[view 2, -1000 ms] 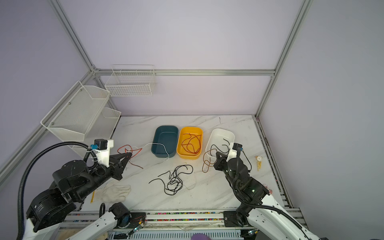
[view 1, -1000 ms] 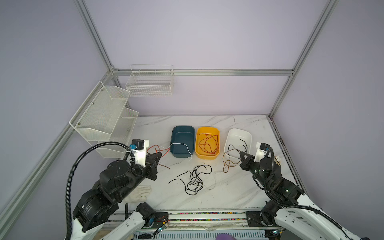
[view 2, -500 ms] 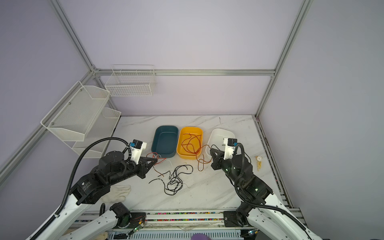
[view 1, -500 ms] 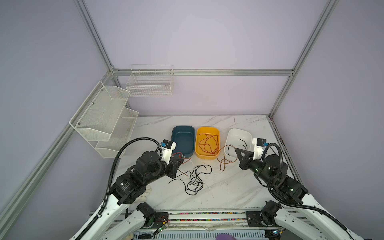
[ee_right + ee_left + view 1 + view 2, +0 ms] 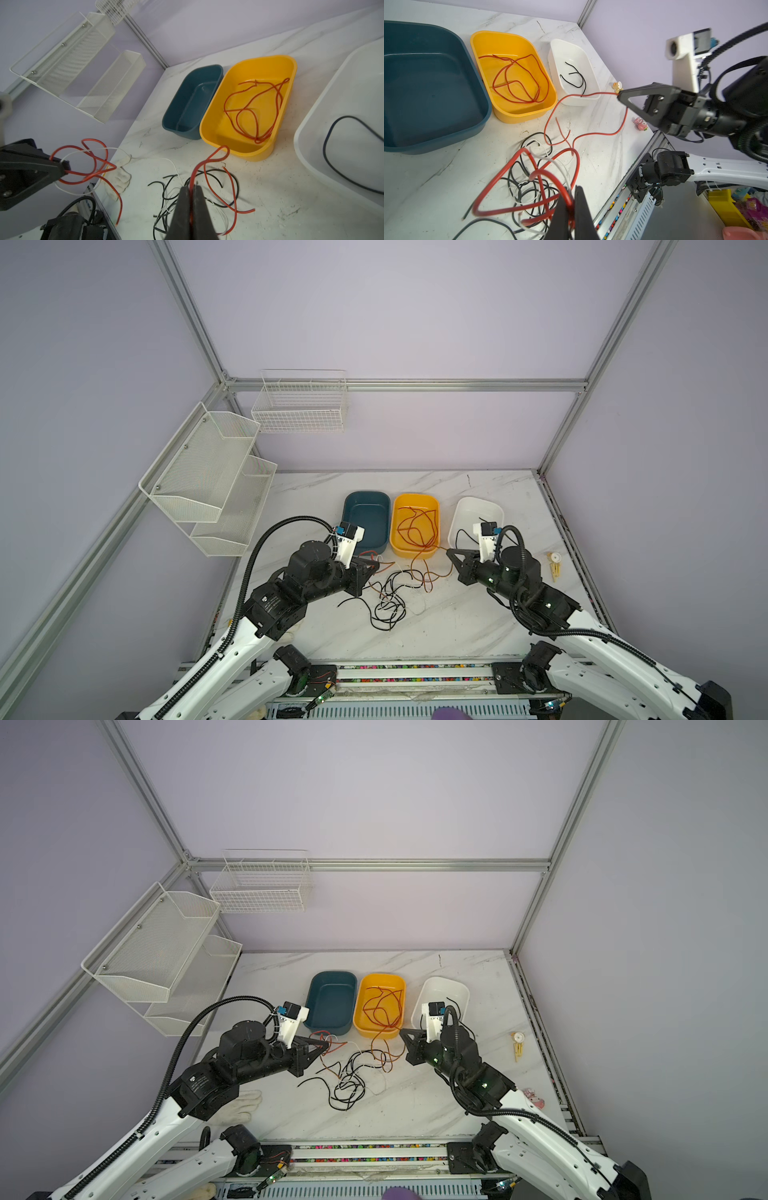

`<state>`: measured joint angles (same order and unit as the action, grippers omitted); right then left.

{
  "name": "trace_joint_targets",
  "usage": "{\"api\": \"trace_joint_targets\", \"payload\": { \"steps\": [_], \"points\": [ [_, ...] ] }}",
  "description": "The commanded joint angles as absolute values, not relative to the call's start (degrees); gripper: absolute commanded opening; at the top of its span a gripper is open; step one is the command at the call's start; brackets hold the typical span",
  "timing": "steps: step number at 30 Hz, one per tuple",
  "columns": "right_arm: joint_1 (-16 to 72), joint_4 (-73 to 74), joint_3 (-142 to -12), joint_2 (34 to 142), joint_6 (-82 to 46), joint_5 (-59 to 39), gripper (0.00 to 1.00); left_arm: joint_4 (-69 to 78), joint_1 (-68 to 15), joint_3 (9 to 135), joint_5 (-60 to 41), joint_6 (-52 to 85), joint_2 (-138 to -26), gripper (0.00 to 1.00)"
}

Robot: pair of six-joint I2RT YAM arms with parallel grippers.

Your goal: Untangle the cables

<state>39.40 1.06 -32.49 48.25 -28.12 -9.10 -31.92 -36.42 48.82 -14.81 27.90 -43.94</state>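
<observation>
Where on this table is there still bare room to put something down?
The table is bare behind the three bins, and in front, between the cable tangle and the front rail. It is crowded between the left gripper and right gripper, around the red cables they hold.

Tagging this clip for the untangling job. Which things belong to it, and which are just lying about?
Belong: cable tangle; left gripper and right gripper, each shut on a red cable; yellow bin with red cables, white bin with a black one, empty teal bin.
Lying about: glove, mesh shelves, wire basket, yellow trinket, pink trinket.
</observation>
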Motion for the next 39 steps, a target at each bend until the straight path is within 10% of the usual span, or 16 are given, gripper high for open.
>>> {"api": "trace_joint_targets", "payload": {
  "steps": [1,39],
  "points": [
    [39.29,6.06,-32.18,50.71,-28.23,-12.91,0.0,-26.11,-36.29,46.58,-17.99,29.86,-43.88,0.02],
    [51.12,26.19,-32.17,59.11,-18.42,-10.6,0.53,-5.31,-36.24,45.93,-33.75,47.4,-48.68,0.04]
  ]
}}
